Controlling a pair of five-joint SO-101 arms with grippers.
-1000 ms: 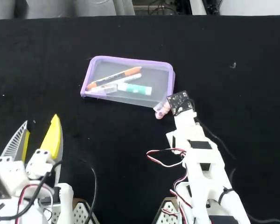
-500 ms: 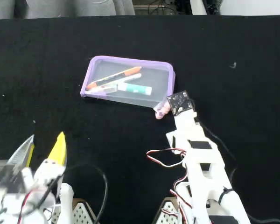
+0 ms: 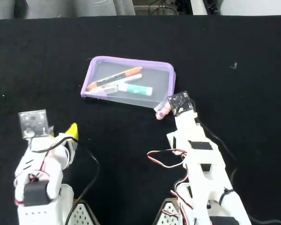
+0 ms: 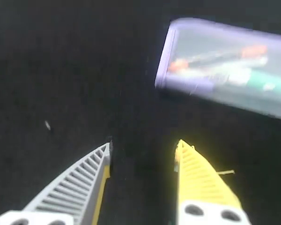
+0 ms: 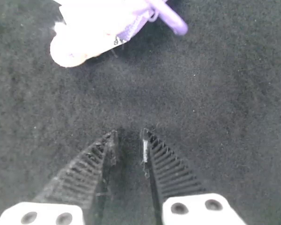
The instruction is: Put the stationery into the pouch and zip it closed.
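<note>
Left arm has swung forward since a second ago. Its gripper (image 4: 143,147) hangs over the table (image 3: 234,47), fingers wide, empty. Right gripper (image 5: 129,136) is narrow, a slit only, empty, just short of the pink pull tag (image 5: 91,35). Beyond, the pouch (image 3: 126,59) lies flat, pens (image 3: 114,77) inside.
</note>
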